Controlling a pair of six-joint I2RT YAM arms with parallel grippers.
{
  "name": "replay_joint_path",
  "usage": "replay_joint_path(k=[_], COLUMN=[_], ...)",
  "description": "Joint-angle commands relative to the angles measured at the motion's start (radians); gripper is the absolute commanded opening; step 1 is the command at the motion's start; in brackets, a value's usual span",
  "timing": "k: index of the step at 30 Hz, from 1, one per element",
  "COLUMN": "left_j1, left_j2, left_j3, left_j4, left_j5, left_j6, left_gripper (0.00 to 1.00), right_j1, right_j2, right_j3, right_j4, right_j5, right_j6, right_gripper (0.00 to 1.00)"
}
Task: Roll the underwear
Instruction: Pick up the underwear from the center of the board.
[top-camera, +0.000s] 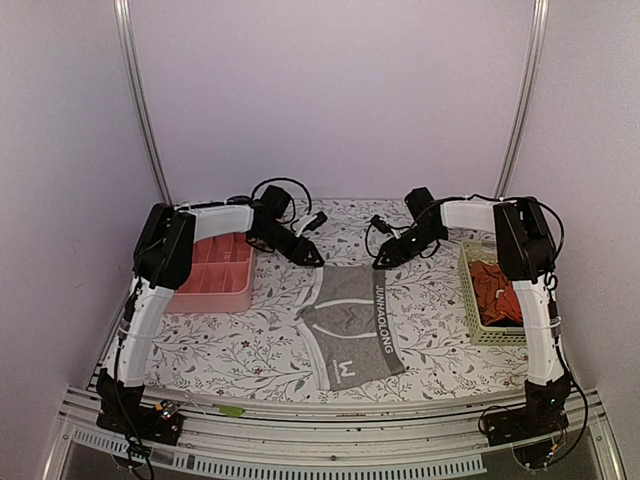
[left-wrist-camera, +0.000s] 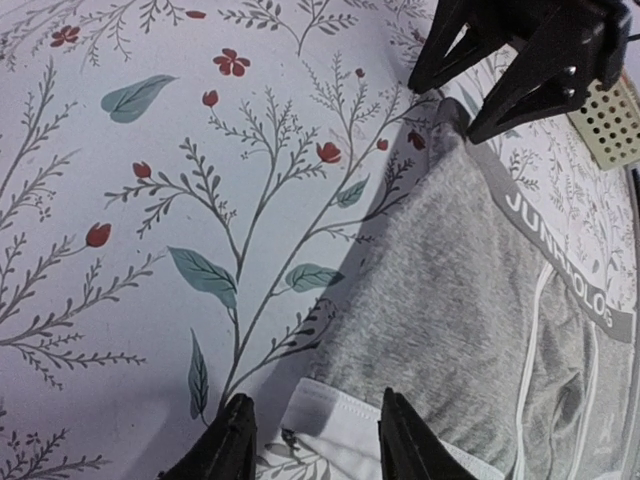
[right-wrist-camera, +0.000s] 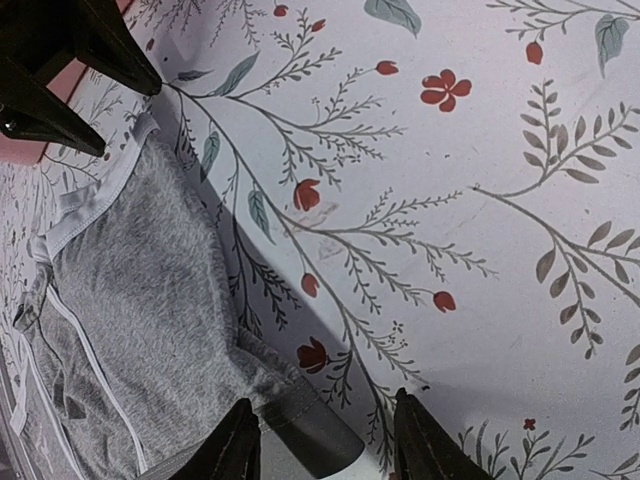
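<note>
The underwear (top-camera: 355, 320), grey boxer briefs with a darker lettered waistband, lies flat in the middle of the table. My left gripper (top-camera: 313, 257) is low at its far left corner. In the left wrist view that gripper (left-wrist-camera: 318, 440) is open, and the pale hem corner (left-wrist-camera: 335, 415) lies between its fingers. My right gripper (top-camera: 382, 261) is low at the far right corner. In the right wrist view it (right-wrist-camera: 325, 445) is open too, with the dark waistband end (right-wrist-camera: 310, 435) between its fingers. Neither gripper has closed on the cloth.
A pink compartment tray (top-camera: 212, 275) stands at the left, under the left arm. A pale green basket (top-camera: 478, 325) holding orange-red garments (top-camera: 497, 288) sits at the right. The tablecloth (top-camera: 240, 345) has a floral print. Walls close in behind and on both sides.
</note>
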Motion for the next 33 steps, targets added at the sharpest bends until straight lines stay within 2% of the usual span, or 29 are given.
replay_joint_path(k=[1,11,17,18,21,27,33], left_j1=[-0.015,-0.025,-0.033,-0.034,-0.037,-0.037,-0.049], left_j2=[0.025,0.041,0.058,0.060,0.058,0.068,0.074], left_j3=[0.026,0.031,0.043,0.047,0.051,0.060,0.031], left_j4=[-0.032,-0.036,-0.026,-0.024,-0.005,0.008,-0.037], left_j5=[0.012,0.018,0.006,-0.016,-0.082,-0.090,-0.038], left_j6=[0.016,0.033,0.025,0.021,0.003,-0.007,0.056], left_gripper=[0.43,0.33,0.27,0.28,0.42,0.50,0.33], right_j1=[-0.004,-0.003,-0.004,-0.004,-0.005,-0.004,-0.005], right_j2=[0.019,0.041,0.038,0.039,0.034,0.034,0.032], right_j3=[0.007,-0.018,-0.018,-0.019,-0.024,-0.024,-0.013], right_j4=[-0.024,-0.012,-0.003,-0.004,-0.002,0.000,0.006], right_j5=[-0.016,-0.051,-0.070,-0.069,-0.074,-0.074,-0.078], right_j6=[-0.050,-0.061,-0.055,-0.055,-0.052,-0.044,-0.037], right_gripper=[0.46,0.37,0.25,0.23,0.20,0.15,0.11])
